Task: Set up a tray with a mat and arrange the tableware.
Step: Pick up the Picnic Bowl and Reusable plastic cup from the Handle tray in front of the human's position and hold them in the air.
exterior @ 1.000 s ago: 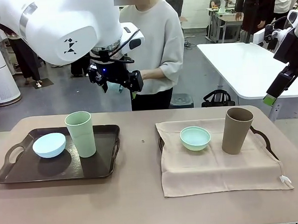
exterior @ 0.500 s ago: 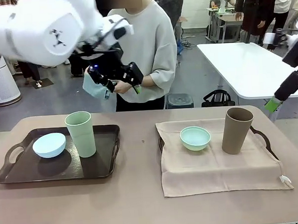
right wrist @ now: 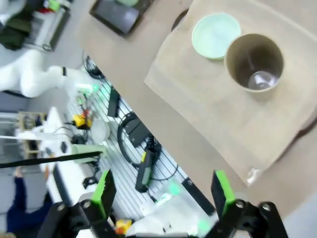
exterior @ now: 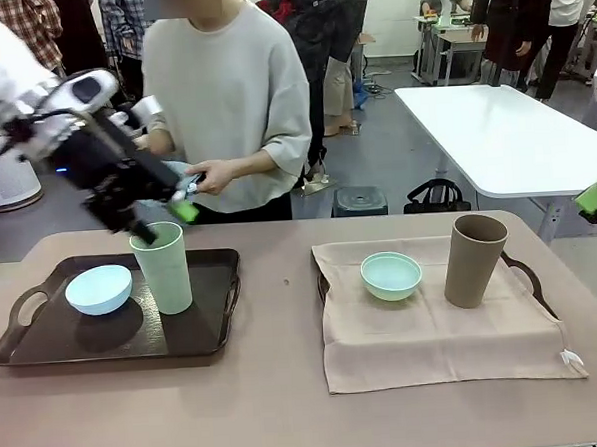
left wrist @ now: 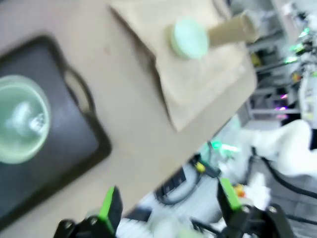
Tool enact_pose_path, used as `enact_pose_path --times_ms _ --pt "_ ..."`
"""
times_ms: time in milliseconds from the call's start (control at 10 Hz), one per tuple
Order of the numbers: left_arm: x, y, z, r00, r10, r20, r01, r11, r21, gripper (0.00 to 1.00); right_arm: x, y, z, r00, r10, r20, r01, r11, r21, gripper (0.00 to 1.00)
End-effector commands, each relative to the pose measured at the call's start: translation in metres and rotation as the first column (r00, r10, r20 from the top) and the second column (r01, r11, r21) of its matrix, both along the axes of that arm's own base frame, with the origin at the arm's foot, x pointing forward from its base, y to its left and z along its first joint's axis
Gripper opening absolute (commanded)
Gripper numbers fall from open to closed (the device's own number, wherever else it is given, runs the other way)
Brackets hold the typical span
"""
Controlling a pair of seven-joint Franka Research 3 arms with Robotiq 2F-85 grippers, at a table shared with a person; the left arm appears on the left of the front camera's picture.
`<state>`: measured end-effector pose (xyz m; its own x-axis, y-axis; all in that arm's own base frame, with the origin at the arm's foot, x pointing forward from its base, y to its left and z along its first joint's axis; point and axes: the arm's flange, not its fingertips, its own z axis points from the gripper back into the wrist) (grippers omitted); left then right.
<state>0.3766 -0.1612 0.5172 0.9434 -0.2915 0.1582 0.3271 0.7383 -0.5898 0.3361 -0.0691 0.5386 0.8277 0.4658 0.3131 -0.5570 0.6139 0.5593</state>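
My left gripper (exterior: 166,221), jaws apart and empty, hangs at centre left by the rim of the light green tumbler (exterior: 163,268), which stands on the dark tray (exterior: 45,347) beside the pale blue bowl (exterior: 99,289); motion blur hides whether they touch. My right gripper (right wrist: 163,193), fingers spread and empty, is cut off at the front view's right edge, well apart from the brown tumbler (exterior: 475,259) and mint green bowl (exterior: 390,275) on the beige mat (exterior: 435,341).

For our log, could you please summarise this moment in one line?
left gripper: open, empty | right gripper: open, empty | bare tray: blue bowl, green cup | mat: mint bowl, brown cup
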Motion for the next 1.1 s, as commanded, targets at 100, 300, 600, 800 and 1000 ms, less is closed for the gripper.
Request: enact_pose_path --times_ms 100,300,600,800,1000 --pt "-0.029 0.081 0.003 0.979 0.172 -0.110 -0.175 0.984 -0.021 1.00 -0.001 -0.030 -0.001 0.992 -0.101 -0.080 0.114 0.978 0.177 1.00" --pt "-0.036 0.127 -0.019 0.955 0.264 -0.134 -0.281 0.951 -0.131 1.00 -0.007 -0.065 -0.011 0.973 -0.186 -0.134 0.218 0.930 0.294 1.00" --pt "-0.066 0.185 -0.033 0.939 0.339 -0.057 -0.336 0.870 -0.362 1.00 -0.033 -0.118 -0.032 0.952 -0.214 -0.217 0.289 0.858 0.424 1.00" --pt "-0.094 0.194 -0.023 0.914 0.400 0.066 -0.307 0.789 -0.533 1.00 -0.048 -0.133 -0.037 0.954 -0.213 -0.213 0.291 0.833 0.470 1.00" --pt "-0.059 0.212 -0.002 0.920 0.392 -0.028 -0.363 0.822 -0.439 1.00 -0.048 -0.126 -0.037 0.963 -0.225 -0.151 0.268 0.876 0.402 1.00"
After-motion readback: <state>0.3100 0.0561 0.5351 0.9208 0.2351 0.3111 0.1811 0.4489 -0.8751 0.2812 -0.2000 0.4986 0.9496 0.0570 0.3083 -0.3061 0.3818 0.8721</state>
